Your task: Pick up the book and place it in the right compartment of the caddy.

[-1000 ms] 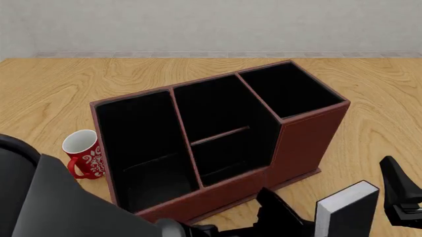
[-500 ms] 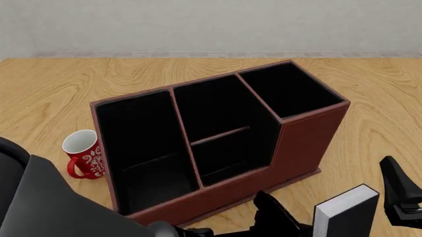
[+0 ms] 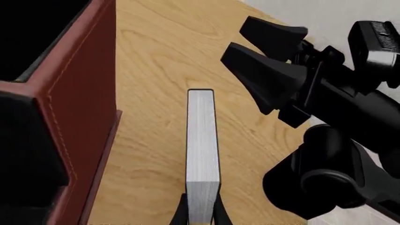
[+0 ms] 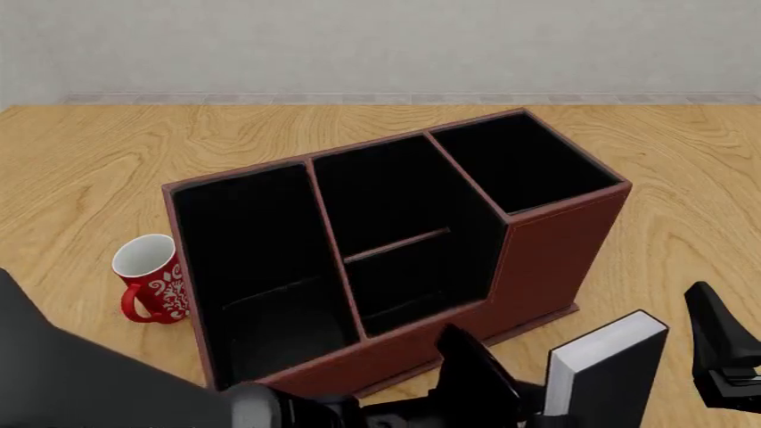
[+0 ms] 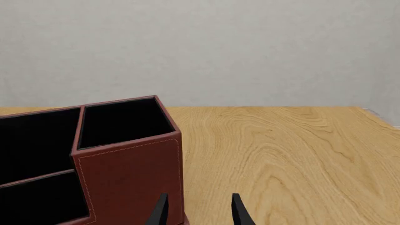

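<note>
Book: black cover, white page edges, held upright and slightly tilted, just in front of the caddy at its tall-walled end, outside every compartment. Seen edge-on in the left wrist view, page edges facing the camera, beside the caddy's reddish-brown outer wall but apart from it.

Left tool: closed on the book's lower end, one finger on each cover, book clamped between them. In the front view, its dark body close against the caddy's low front wall, arm entering from the lower left corner.

Right compartment: deep, black-lined, tall-walled, behind and above the held book; nothing visible inside. Also shown in the right wrist view, top open.

Caddy: three sections, stepped front wall, set at an angle on the wooden counter. Middle section crossed by a divider; wide low-fronted section at the far end from the book.

Right tool: fingers parted, gripping nothing, tips pointed at the caddy's tall corner. In the front view, just beyond the book on the side away from the caddy, not touching it. In the left wrist view, both dark fingers spread, clear of the book.

Red mug with white pattern: upright on the counter, just beside the caddy's wide end, handle turned toward the camera side.
</note>
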Tool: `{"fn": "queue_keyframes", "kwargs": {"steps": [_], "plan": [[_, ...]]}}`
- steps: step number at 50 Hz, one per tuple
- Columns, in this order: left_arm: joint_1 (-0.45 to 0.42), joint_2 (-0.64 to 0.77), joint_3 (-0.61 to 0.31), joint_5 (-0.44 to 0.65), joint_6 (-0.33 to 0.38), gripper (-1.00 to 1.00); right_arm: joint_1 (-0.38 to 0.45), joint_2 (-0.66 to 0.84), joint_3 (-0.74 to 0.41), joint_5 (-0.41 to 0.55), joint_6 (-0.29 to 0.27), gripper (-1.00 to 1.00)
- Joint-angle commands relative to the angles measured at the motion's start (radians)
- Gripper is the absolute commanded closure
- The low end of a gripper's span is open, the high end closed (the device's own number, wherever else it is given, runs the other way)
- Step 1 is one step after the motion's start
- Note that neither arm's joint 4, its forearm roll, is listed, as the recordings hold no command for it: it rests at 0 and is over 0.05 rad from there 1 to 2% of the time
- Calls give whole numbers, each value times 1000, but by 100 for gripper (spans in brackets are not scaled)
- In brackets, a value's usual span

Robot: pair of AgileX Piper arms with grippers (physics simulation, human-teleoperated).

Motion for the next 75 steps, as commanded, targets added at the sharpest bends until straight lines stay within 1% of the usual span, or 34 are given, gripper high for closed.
{"fn": "queue_keyframes", "kwargs": {"steps": [1, 6, 18, 21, 22, 29, 41, 42, 46, 53, 64, 70, 75], "plan": [[18, -101, 40, 17, 40, 100, 0, 0, 0, 0, 0, -100], [30, -118, 47, 28, 53, 100, 0, 0, 0, 0, 0, -100], [52, -128, 60, 27, 43, 100, 0, 0, 0, 0, 0, -100], [35, -148, 68, 30, 50, 100, 0, 0, 0, 0, 0, -100], [30, -167, 71, 40, 63, 100, 0, 0, 0, 0, 0, -100], [25, -205, 74, 71, 67, 100, 0, 0, 0, 0, 0, -100], [31, -261, 46, 156, 105, 100, 0, 0, 0, 0, 0, -100], [33, -270, 35, 180, 118, 100, 0, 0, 0, 0, 0, -100], [39, -283, 21, 209, 132, 100, 0, 0, 0, 0, 0, -100], [50, -314, -19, 292, 160, 100, 0, 0, 0, 0, 0, -100], [61, -359, -60, 379, 201, 100, 0, 0, 0, 0, 0, -100], [63, -377, -79, 407, 215, 100, 0, 0, 0, 0, 0, -100], [68, -405, -106, 457, 235, 100, 0, 0, 0, 0, 0, -100]]}}
